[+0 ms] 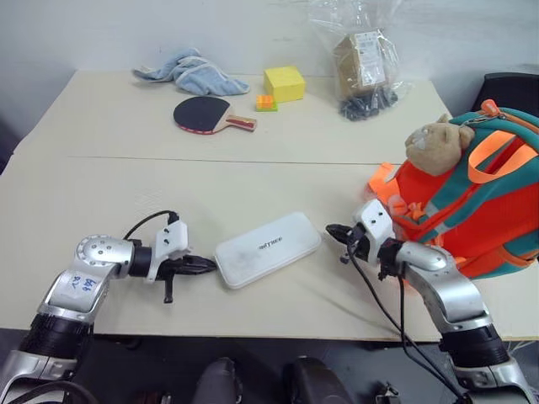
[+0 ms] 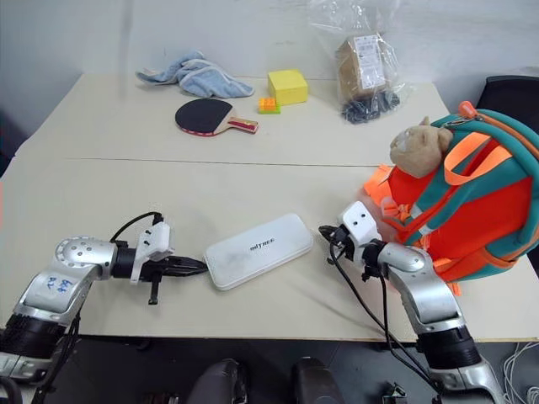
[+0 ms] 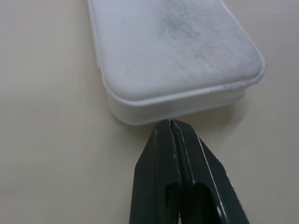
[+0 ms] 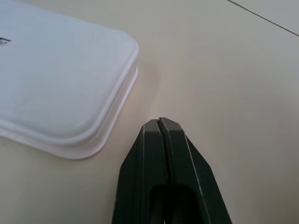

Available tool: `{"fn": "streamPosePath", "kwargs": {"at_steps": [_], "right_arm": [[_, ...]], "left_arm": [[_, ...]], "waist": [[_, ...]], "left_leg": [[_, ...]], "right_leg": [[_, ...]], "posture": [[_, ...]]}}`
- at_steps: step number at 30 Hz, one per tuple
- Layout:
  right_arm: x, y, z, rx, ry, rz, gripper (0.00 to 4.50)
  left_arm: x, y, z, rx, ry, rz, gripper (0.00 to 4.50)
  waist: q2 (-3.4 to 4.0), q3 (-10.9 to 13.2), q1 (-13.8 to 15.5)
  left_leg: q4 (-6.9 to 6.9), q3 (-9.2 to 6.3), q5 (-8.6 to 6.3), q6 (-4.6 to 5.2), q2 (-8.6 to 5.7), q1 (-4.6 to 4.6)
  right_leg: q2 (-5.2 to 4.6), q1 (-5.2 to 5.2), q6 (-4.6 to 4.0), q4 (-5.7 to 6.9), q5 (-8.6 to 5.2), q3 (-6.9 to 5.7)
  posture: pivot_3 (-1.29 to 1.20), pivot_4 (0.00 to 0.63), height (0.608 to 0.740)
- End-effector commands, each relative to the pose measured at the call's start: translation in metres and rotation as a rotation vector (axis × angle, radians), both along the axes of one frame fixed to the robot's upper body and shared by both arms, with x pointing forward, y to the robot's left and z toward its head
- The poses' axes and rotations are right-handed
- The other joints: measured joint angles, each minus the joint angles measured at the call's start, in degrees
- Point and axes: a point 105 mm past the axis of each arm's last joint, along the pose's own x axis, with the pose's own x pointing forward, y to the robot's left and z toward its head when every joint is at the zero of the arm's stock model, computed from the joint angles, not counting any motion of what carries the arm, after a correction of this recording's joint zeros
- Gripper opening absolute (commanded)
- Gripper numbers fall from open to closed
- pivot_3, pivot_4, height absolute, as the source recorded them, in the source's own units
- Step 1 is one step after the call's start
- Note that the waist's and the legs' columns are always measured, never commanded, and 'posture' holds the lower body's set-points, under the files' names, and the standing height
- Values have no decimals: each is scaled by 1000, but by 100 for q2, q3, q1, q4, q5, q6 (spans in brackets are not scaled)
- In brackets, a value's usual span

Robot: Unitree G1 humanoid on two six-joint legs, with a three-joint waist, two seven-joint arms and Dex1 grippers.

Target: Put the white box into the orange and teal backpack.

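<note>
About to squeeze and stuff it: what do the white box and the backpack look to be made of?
White box: probably hard plastic, matte and faintly scuffed, with a moulded rim seam around its edge. Orange and teal backpack: soft woven fabric with webbing straps, judging by its folds and slack loops.

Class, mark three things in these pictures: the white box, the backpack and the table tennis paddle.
white box [image 1: 268,249], left eye view, middle of its lid.
backpack [image 1: 472,219], left eye view, orange front panel.
table tennis paddle [image 1: 200,112], left eye view, black blade face.

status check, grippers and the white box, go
Left gripper shut, tip at flat white plastic box end. Right gripper shut, just short of other end. Box flat on table, unheld. Nothing between.
</note>
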Motion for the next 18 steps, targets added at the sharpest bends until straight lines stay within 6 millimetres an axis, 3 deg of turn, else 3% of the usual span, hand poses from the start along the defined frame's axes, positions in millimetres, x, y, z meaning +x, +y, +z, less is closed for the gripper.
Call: {"fn": "streamPosePath", "kwargs": {"at_steps": [1,13,18], "right_arm": [[-3,6,5,-1,-28,41,0],[-43,22,0,22,49,200,0],[-56,21,-8,10,96,213,0]], "left_arm": [[8,-4,14,-50,-26,13,36],[30,-15,10,-64,-56,40,36],[49,0,10,-44,-38,126,36]], "waist": [[0,0,10],[0,0,12],[-1,-1,27]], "left_leg": [[1,-1,0,0,0,-1],[12,-8,-1,2,1,-12],[15,-10,-1,2,1,-11]], "right_leg": [[-1,0,0,10,0,-1],[-1,-3,0,17,0,-9],[-1,-3,0,17,0,-12]], "posture": [[0,150,740],[0,150,740],[0,150,740]]}}
